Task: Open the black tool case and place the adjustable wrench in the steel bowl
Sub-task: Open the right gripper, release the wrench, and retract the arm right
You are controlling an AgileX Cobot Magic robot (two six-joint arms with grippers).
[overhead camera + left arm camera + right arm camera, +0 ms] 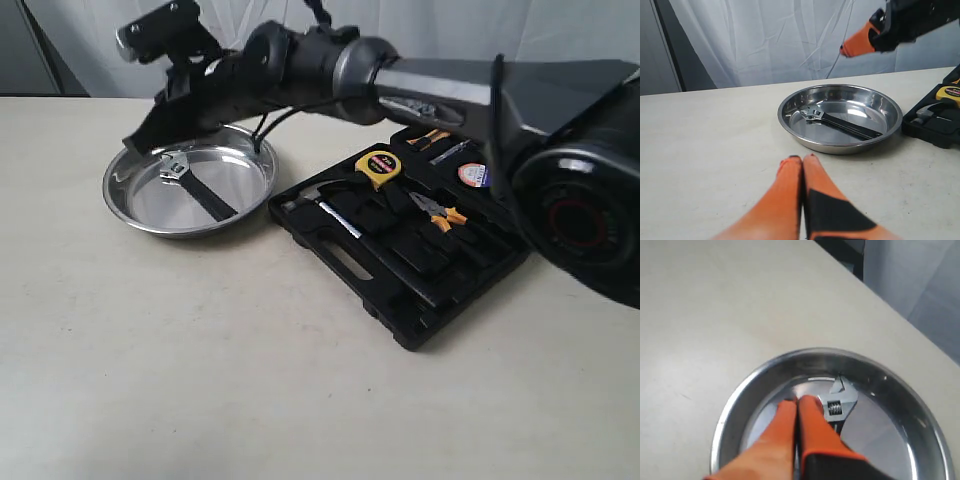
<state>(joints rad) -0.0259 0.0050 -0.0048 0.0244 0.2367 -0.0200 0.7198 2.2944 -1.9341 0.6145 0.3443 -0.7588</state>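
Lying flat in the steel bowl (pixel 837 148), the silver-headed, black-handled adjustable wrench (pixel 840 125) sits below the right gripper (pixel 797 401), clenched empty

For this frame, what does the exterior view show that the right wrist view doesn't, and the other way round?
Only the exterior view: the black tool case lying open beside the steel bowl, with a hammer, a yellow tape measure and orange-handled pliers in it.
Only the right wrist view: the right gripper, orange fingers shut together on nothing, over the steel bowl.
Both: the steel bowl on the pale table, with the adjustable wrench lying inside it.
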